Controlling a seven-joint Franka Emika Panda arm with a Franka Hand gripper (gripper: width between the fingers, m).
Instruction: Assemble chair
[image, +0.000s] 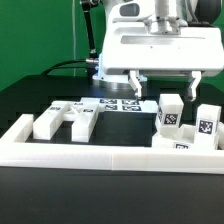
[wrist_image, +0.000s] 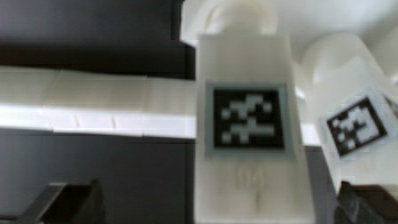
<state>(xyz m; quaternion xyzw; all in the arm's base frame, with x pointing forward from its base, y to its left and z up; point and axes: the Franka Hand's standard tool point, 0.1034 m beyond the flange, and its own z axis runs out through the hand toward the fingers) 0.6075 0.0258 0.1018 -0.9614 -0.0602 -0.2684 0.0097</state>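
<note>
- The gripper (image: 163, 88) hangs above the right-hand parts with its jaws spread wide, grasping nothing.
- In the wrist view its dark fingertips (wrist_image: 63, 200) flank a long block (wrist_image: 246, 75) without touching it.
- The chair is in loose parts on the black table (image: 30, 95), in two groups behind the wall (image: 110, 158).
- Flat pieces (image: 68, 122) lie low towards the exterior view's left.
- Upright blocks (image: 171, 112) stand close together on the exterior view's right, each with a black-and-white square tag.
- A second block (wrist_image: 347, 90) sits just beside the long block, its tag turned at an angle.
- The marker board (image: 115, 103) lies flat between the two groups, further back.
- The parts are matte white plastic, square-edged and blocky.
- The wall is a long, low white bar.
- A green backdrop (image: 40, 35) and a black cable (image: 70, 65) sit behind.
</note>
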